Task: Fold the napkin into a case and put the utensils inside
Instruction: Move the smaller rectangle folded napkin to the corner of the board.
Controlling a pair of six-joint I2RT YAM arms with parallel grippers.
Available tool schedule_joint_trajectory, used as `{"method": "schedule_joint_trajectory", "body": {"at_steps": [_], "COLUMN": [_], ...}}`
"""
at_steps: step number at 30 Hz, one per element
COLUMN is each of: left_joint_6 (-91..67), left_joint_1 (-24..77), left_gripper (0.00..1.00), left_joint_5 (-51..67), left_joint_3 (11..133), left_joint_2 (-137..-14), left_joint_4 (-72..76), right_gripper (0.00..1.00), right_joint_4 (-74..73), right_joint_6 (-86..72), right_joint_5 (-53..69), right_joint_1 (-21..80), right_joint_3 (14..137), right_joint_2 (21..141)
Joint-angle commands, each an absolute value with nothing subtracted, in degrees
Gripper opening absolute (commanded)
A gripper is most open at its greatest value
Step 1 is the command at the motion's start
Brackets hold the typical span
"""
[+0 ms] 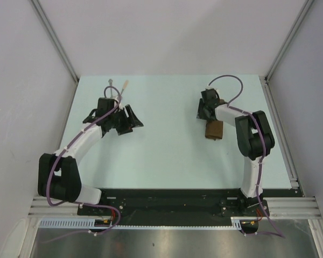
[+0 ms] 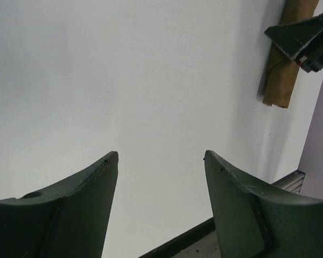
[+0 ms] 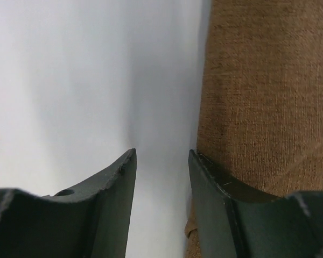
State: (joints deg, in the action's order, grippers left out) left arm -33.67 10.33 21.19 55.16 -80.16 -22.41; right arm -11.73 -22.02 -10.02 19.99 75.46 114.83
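- Already folded into a narrow brown case [image 1: 214, 130], lying on the right half of the pale surface [image 1: 167, 156].
- Over one edge of it: right hand [image 3: 161, 153], partly open, one finger [image 3: 226, 215] at the cloth, the other over bare surface, gripping nothing.
- Far left, near the back edge: utensils [image 1: 118, 87], well apart from the case.
- Just in front of those: left hand [image 2: 160, 156], spread wide, empty.

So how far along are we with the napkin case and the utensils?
Done: the case looks folded, a narrow brown strip. In hand: the right gripper sits open at its edge; the left gripper is open and empty. Left: the utensils lie outside the case at far left, not yet loaded.
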Motion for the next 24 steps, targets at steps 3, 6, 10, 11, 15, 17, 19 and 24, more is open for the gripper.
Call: {"method": "schedule_joint_trajectory", "body": {"at_steps": [3, 6, 10, 11, 15, 17, 19, 24], "left_joint_6": [-35.6, -35.7, -36.1, -36.1, -36.6, -36.7, -36.8, -36.9], "left_joint_1": [12.7, 14.1, 15.5, 16.2, 17.8, 18.5, 19.2, 20.0], "left_gripper": [0.7, 0.7, 0.7, 0.7, 0.69, 0.69, 0.69, 0.69], "left_joint_5": [24.3, 24.0, 24.3, 24.7, 25.4, 25.4, 25.5, 25.8], "left_joint_3": [59.1, 59.3, 58.9, 58.9, 59.1, 59.1, 59.1, 59.3], "left_joint_2": [-82.5, -82.6, -83.3, -83.6, -84.8, -84.9, -84.8, -85.2], "left_joint_4": [-19.8, -19.6, -18.6, -18.4, -17.7, -17.4, -17.2, -17.4], "right_gripper": [0.49, 0.49, 0.5, 0.5, 0.47, 0.43, 0.39, 0.38], "right_joint_4": [-21.8, -23.5, -25.7, -28.9, -31.5, -31.5, -31.5, -28.9], "right_joint_6": [-15.6, -16.7, -18.1, -19.1, -20.1, -21.5, -22.8, -27.9], "right_joint_5": [-7.3, -3.5, -1.6, -1.4, -2.7, -1.8, -0.6, 4.1], "right_joint_1": [16.9, 16.5, 15.0, 14.8, 14.3, 14.2, 14.0, 13.8], "right_joint_3": [87.5, 86.8, 82.8, 82.6, 74.3, 70.7, 66.5, 58.6], "right_joint_2": [119.0, 113.7, 106.3, 105.2, 97.2, 94.5, 91.2, 86.1]}}
